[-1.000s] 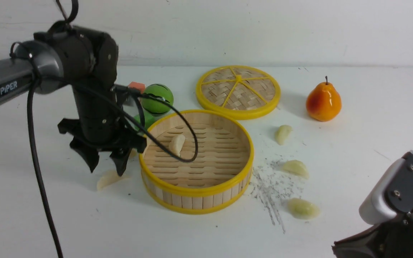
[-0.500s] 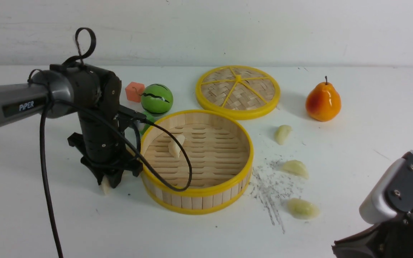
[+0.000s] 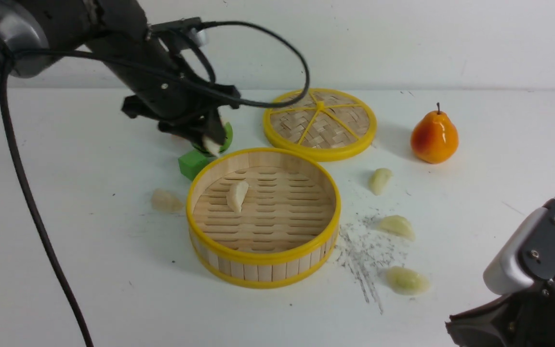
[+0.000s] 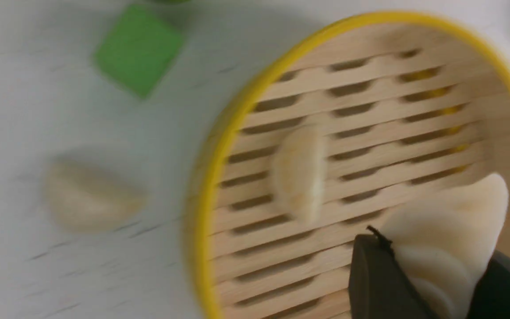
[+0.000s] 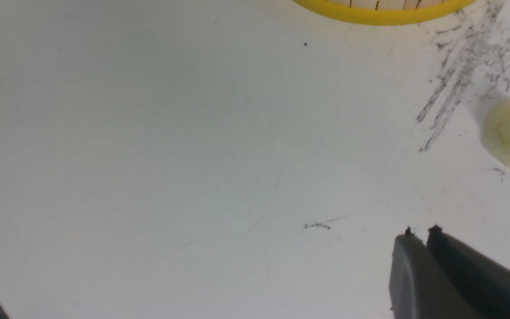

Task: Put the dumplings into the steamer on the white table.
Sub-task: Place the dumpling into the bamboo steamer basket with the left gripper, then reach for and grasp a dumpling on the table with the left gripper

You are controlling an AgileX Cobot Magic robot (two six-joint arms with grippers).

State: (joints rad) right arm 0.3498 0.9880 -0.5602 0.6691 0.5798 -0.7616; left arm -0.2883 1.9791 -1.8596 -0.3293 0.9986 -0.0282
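Observation:
My left gripper (image 3: 212, 140) is shut on a cream-white dumpling (image 4: 450, 221), held in the air above the far left part of the steamer (image 3: 258, 272). One cream dumpling (image 3: 237, 194) lies on the steamer's slatted floor. Another dumpling (image 3: 165, 200) rests on the white table (image 3: 89, 270) left of the steamer. Three more lie to its right: one (image 3: 379, 180), one (image 3: 397, 225), and a greenish one (image 3: 406, 280). My right gripper (image 5: 421, 231) is shut and empty, well above the table near its front right, with the greenish dumpling (image 5: 509, 135) beside it.
The woven yellow lid (image 3: 320, 121) lies flat behind the steamer, with an orange pear (image 3: 434, 136) to its right. A green block (image 3: 192, 164) and a green ball (image 3: 227, 137), partly hidden by my left gripper, sit at the steamer's far left. Grey scuff marks (image 3: 362, 255) streak the table.
My left gripper shut on a dumpling lying left of the steamer, then lifted it up and back toward the steamer's far left rim. The right arm has hardly moved.

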